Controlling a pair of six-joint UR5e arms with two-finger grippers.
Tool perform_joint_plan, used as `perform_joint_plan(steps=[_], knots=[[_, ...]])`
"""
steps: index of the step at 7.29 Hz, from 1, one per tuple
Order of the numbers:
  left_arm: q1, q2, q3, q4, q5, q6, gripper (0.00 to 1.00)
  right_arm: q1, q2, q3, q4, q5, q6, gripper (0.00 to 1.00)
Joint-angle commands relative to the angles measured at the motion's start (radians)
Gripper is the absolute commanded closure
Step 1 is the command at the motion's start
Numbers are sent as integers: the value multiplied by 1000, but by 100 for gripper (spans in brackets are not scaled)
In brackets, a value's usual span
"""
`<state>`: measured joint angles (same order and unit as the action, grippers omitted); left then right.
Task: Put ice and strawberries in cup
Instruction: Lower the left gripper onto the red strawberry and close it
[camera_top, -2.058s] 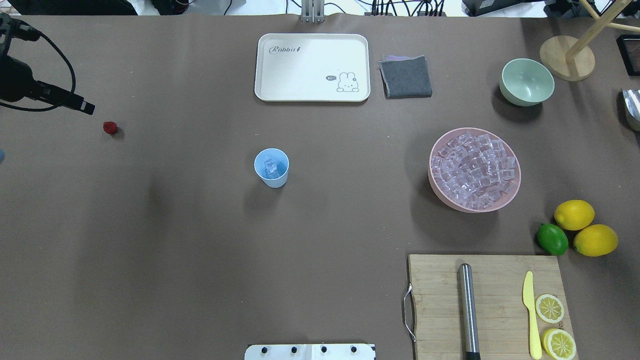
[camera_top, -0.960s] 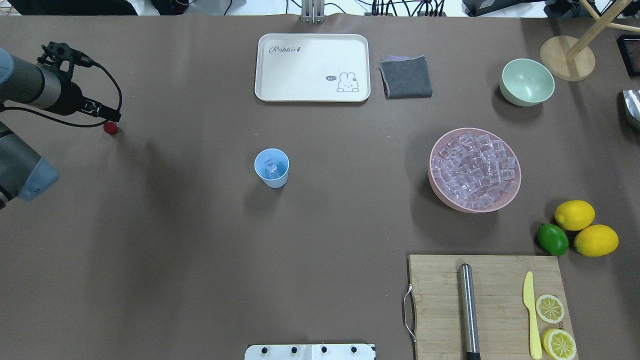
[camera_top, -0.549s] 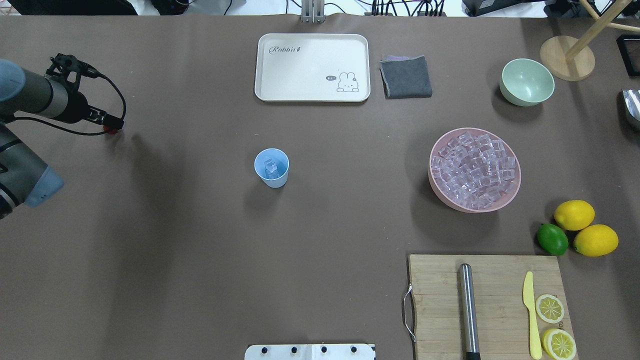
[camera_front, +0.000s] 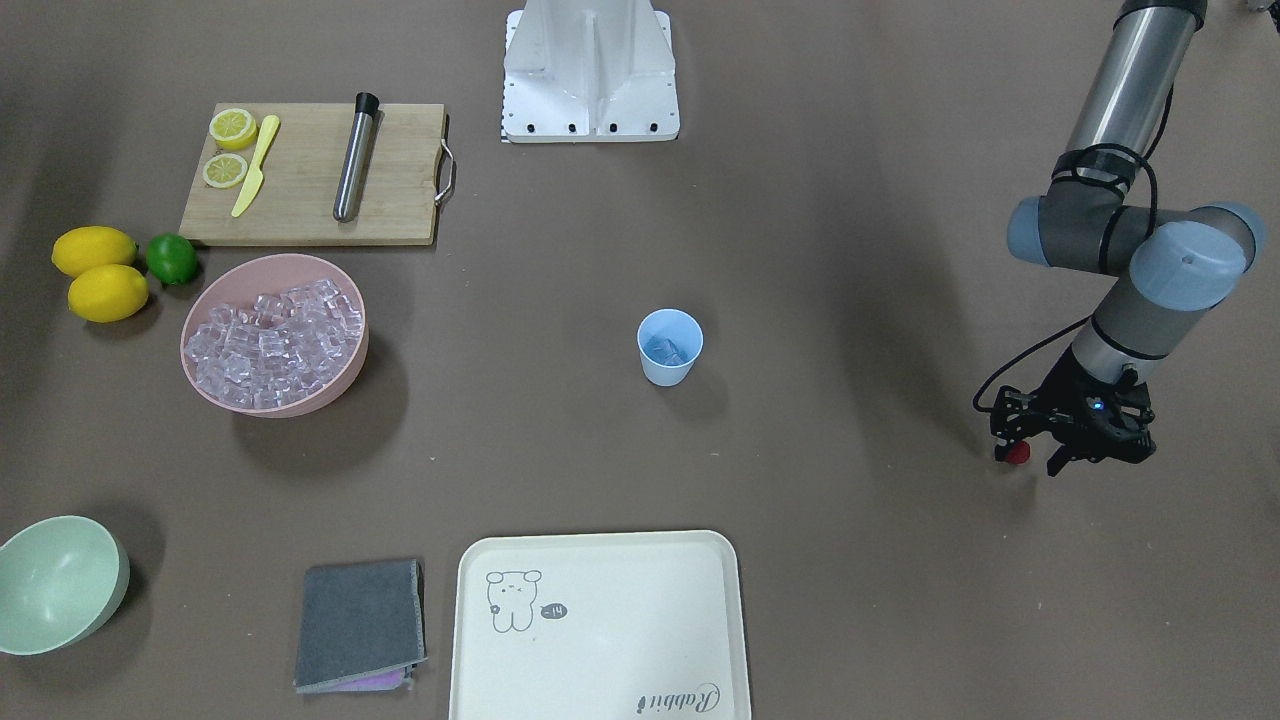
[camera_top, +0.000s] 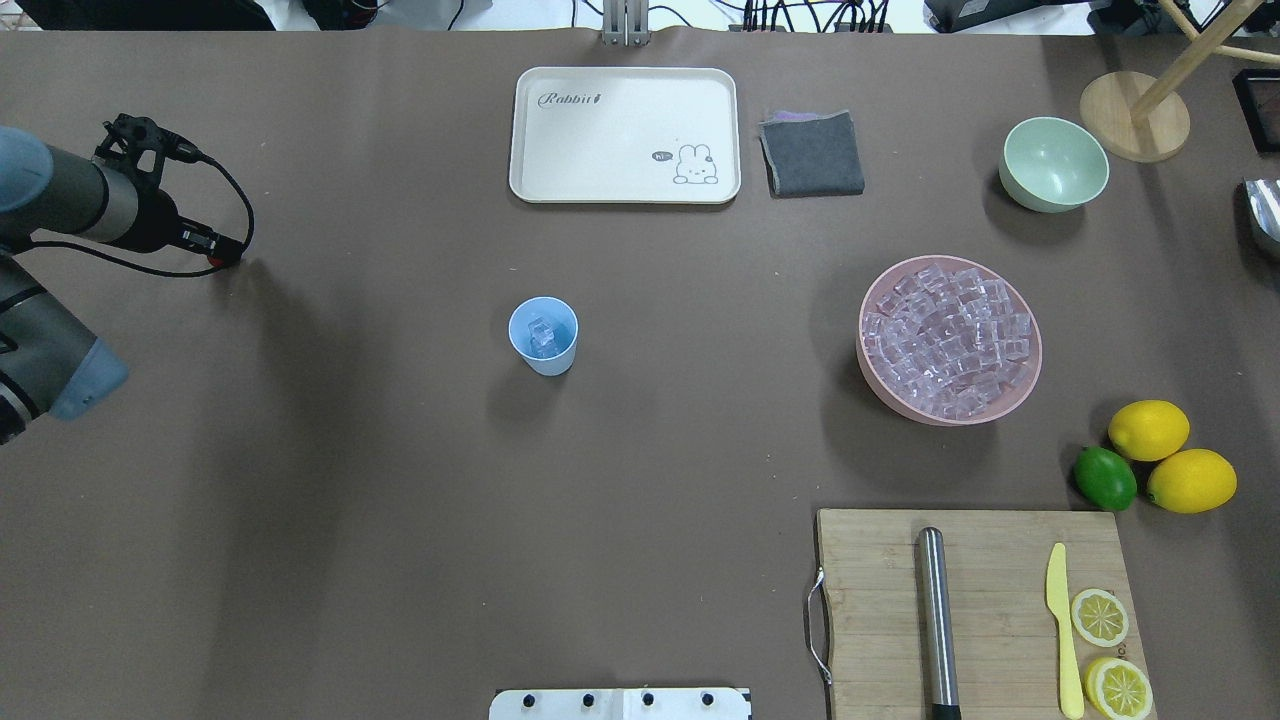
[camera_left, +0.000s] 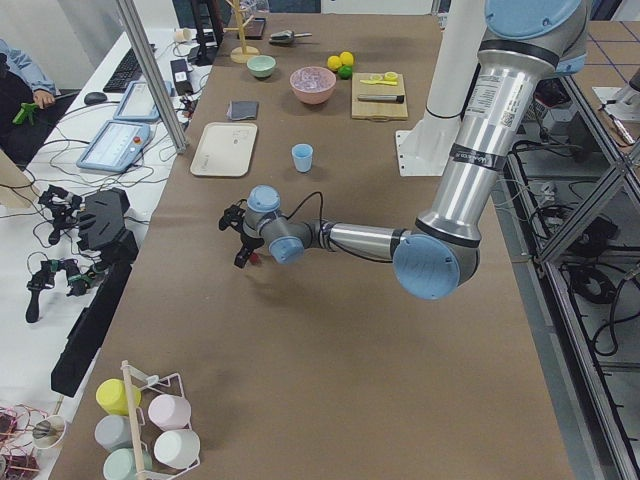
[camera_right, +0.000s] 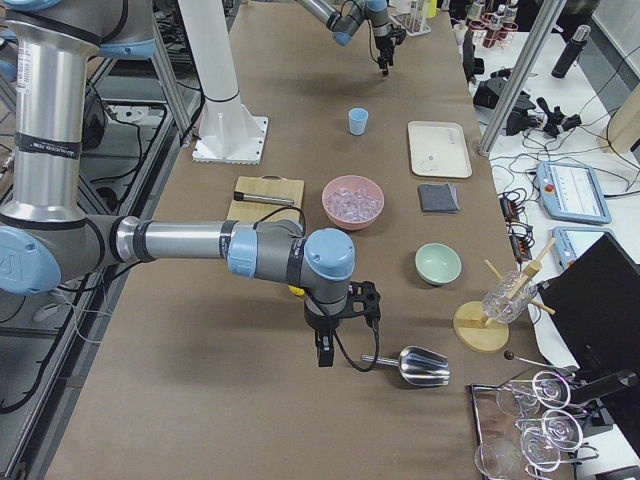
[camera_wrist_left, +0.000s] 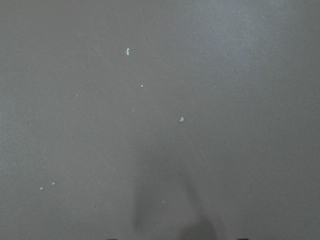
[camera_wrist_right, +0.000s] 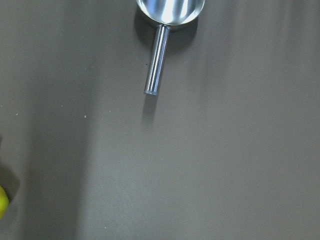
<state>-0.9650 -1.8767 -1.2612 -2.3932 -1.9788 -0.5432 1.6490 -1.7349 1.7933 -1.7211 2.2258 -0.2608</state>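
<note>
The light blue cup (camera_top: 543, 350) stands mid-table with a clear ice cube or two (camera_top: 541, 334) inside; it also shows in the front view (camera_front: 669, 365). Several more ice cubes (camera_top: 948, 340) fill the pink bowl (camera_top: 1035, 372) on the right. The small dark red strawberry (camera_front: 1017, 453) lies at the table's far left, mostly covered in the overhead view (camera_top: 213, 262). My left gripper (camera_front: 1027, 452) is low over it, jaws apart on either side of the berry. My right gripper (camera_right: 323, 356) hovers near a metal scoop; I cannot tell whether it is open or shut.
A white rabbit tray (camera_top: 625, 80), a grey cloth (camera_top: 811, 153) and a pale green bowl (camera_top: 1054, 163) sit at the back. A cutting board (camera_top: 870, 610) with a metal rod, knife and lemon slices is front right, beside two lemons and a lime (camera_top: 1104, 477). A metal scoop (camera_wrist_right: 167, 10) lies at the right end.
My left arm has swung in from the left edge and the gripper has come down onto the strawberry, which now is mostly covered. Cup and bowl have not moved.
</note>
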Motion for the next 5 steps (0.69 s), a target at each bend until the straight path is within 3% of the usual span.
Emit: perform_joint_plan(steps=[1,3,4,5], knots=[[2,5,2,-3,0,0,34,0,2,0,0,-2,0,1],[14,5,0,-9,0,-1,40,0,2,0,0,-2,0,1],[20,5,-1,-17,0,-1,55,0,2,0,0,-2,0,1],[22,5,-7,-17,-2,-3,77,0,2,0,0,-2,0,1]])
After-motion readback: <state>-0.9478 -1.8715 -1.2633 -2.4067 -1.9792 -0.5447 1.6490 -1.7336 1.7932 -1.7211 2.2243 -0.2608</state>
